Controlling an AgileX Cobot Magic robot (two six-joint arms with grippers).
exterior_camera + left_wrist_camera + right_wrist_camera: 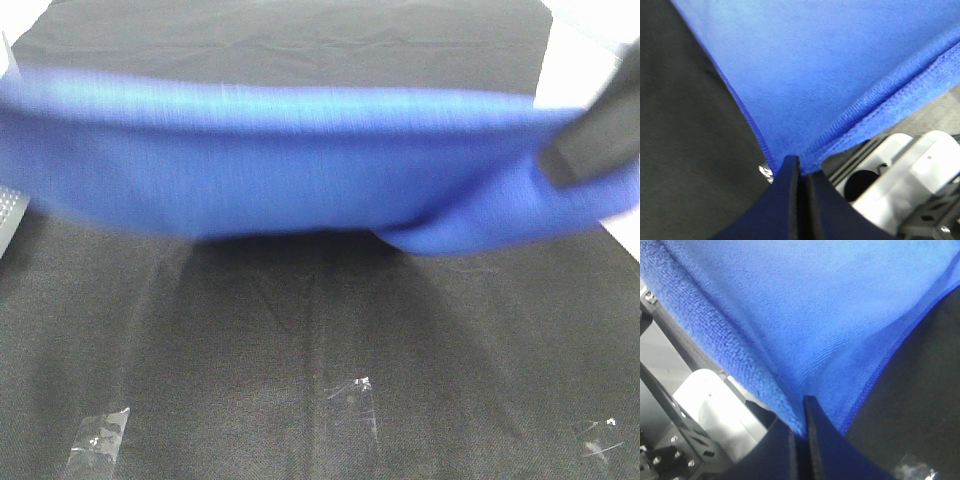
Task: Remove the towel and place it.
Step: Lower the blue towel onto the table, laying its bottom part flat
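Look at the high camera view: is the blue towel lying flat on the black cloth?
No, the towel hangs stretched above the black cloth, its ends pinched by the left claw and the right claw.

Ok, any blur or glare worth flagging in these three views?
Exterior high: the towel is smeared by motion blur, while the black cloth and glinting tape read sharp. Left wrist: towel stitching crisp, machinery behind soft. Right wrist: weave sharp.

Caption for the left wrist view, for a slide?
Left jaws shut on a stitched corner of the blue towel, above the black table cloth.
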